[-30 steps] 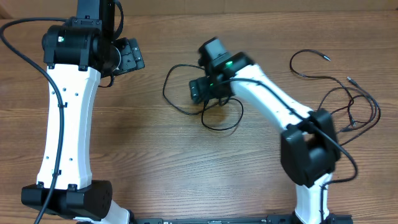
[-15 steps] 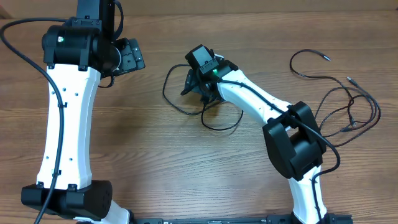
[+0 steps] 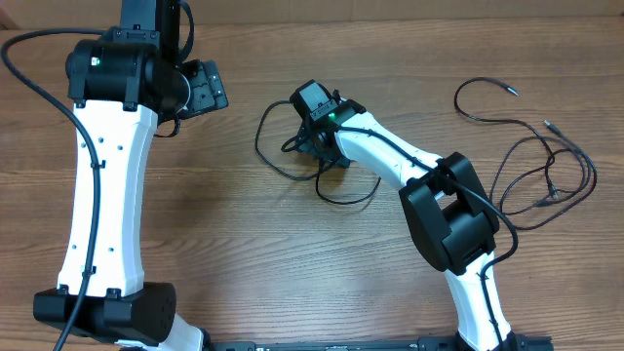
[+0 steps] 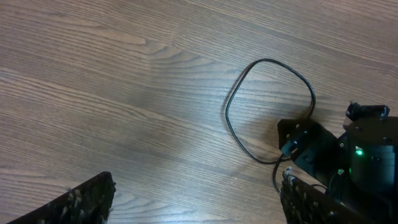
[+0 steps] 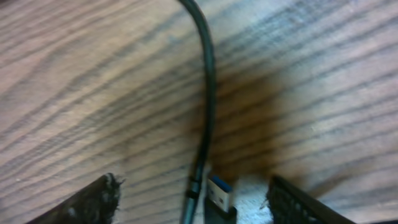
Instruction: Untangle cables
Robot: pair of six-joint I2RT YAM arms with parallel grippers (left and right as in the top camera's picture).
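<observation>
Right gripper [image 5: 196, 196], having edged toward nine o'clock, now straddles the cable's [image 5: 208, 74] USB plug [image 5: 219, 193], jaws narrowing yet apart, nothing gripped; a pickup looks near.

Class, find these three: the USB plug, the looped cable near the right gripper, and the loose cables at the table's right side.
USB plug [image 5: 219, 191]: right wrist view, its blue tip.
looped cable [image 4: 268, 60]: left wrist view, top of loop.
loose cables [image 3: 508, 90]: overhead view, a plug end.
</observation>
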